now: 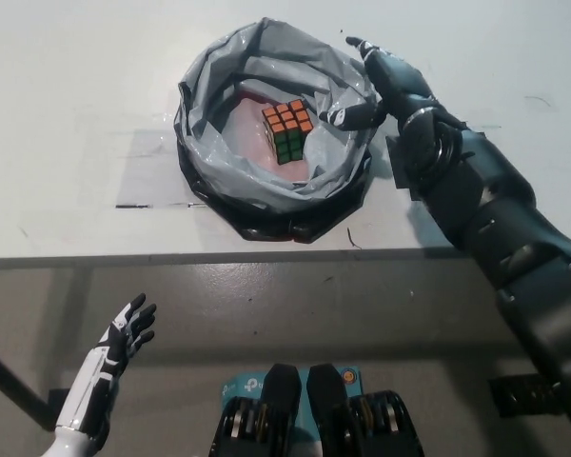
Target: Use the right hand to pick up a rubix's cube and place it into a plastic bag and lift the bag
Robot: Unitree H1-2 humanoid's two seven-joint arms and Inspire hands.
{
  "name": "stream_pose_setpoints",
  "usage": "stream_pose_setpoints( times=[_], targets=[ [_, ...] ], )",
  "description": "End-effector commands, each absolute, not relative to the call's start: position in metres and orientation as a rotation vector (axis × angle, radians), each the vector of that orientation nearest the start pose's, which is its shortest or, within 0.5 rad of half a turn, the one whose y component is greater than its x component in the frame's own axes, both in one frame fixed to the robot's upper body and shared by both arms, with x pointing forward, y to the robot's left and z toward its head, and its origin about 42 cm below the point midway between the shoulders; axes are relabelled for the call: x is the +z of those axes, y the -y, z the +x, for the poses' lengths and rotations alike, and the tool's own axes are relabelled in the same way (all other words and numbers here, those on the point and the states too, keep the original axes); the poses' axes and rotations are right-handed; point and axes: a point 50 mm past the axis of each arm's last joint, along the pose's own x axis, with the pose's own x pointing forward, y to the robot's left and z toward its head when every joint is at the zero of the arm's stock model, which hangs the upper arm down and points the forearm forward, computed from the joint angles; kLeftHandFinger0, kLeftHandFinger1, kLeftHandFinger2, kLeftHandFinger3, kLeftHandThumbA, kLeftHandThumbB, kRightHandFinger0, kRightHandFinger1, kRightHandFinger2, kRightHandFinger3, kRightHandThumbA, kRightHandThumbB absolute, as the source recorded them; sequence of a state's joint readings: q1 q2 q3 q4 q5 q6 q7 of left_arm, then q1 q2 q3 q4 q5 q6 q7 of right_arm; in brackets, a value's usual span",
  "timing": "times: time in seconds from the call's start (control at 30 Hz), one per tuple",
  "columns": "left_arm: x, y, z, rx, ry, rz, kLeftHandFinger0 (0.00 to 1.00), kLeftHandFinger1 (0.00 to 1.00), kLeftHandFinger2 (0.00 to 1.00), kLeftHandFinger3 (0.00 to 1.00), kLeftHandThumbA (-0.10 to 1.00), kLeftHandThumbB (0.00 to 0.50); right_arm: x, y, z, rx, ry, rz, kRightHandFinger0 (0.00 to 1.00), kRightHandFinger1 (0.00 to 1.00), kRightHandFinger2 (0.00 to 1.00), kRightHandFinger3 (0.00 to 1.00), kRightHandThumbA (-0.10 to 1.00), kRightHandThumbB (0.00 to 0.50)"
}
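A Rubik's cube point(287, 130) with orange and green faces showing sits inside a crumpled grey plastic bag point(266, 181), which rests on a white tabletop point(67, 105); the black right robot hand point(385, 81) is at the bag's right rim with fingers spread apart, gripping nothing, while the white left robot hand point(124, 335) rests open below the tabletop edge at lower left. The risk, as a judgement, is that the hand closes on too little of the slippery rolled rim, so the bag slips free or tips and spills the cube when lifted.
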State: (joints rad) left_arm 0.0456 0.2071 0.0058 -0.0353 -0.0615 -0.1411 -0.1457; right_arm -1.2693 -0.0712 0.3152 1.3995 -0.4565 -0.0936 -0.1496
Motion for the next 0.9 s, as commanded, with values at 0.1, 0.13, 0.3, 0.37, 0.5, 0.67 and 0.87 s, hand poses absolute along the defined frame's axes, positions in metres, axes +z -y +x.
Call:
stream_pose_setpoints(
  times=[0.1, 0.13, 0.3, 0.37, 0.5, 0.67, 0.87],
  targets=[
    [0.118, -0.274, 0.267, -0.173, 0.18, 0.184, 1.0, 1.0, 1.0, 1.0, 1.0, 0.175, 0.297, 0.114, 0.586, 0.167, 0.001, -0.867, 1.0, 1.0, 1.0, 1.0, 0.81, 0.462],
    [0.118, -0.274, 0.268, -0.172, 0.18, 0.186, 1.0, 1.0, 1.0, 1.0, 1.0, 0.175, 0.294, 0.116, 0.586, 0.167, -0.014, -0.874, 1.0, 1.0, 1.0, 1.0, 0.81, 0.472],
    [0.118, -0.275, 0.267, -0.167, 0.175, 0.191, 1.0, 1.0, 1.0, 1.0, 1.0, 0.163, 0.289, 0.121, 0.585, 0.162, -0.041, -0.895, 1.0, 1.0, 1.0, 1.0, 0.8, 0.473],
    [0.118, -0.274, 0.267, -0.168, 0.176, 0.189, 1.0, 1.0, 1.0, 1.0, 1.0, 0.153, 0.287, 0.122, 0.585, 0.162, -0.043, -0.907, 1.0, 1.0, 1.0, 1.0, 0.78, 0.47],
    [0.118, -0.274, 0.268, -0.168, 0.177, 0.192, 1.0, 1.0, 1.0, 1.0, 1.0, 0.154, 0.284, 0.124, 0.584, 0.169, -0.042, -0.922, 1.0, 1.0, 1.0, 1.0, 0.78, 0.461],
    [0.118, -0.273, 0.269, -0.169, 0.183, 0.194, 1.0, 1.0, 1.0, 1.0, 1.0, 0.148, 0.28, 0.123, 0.583, 0.183, -0.055, -0.864, 1.0, 1.0, 1.0, 1.0, 0.77, 0.441],
    [0.12, -0.273, 0.271, -0.17, 0.183, 0.198, 1.0, 1.0, 1.0, 1.0, 1.0, 0.158, 0.287, 0.116, 0.583, 0.138, -0.041, -0.632, 0.95, 1.0, 1.0, 1.0, 0.61, 0.39]
  ],
)
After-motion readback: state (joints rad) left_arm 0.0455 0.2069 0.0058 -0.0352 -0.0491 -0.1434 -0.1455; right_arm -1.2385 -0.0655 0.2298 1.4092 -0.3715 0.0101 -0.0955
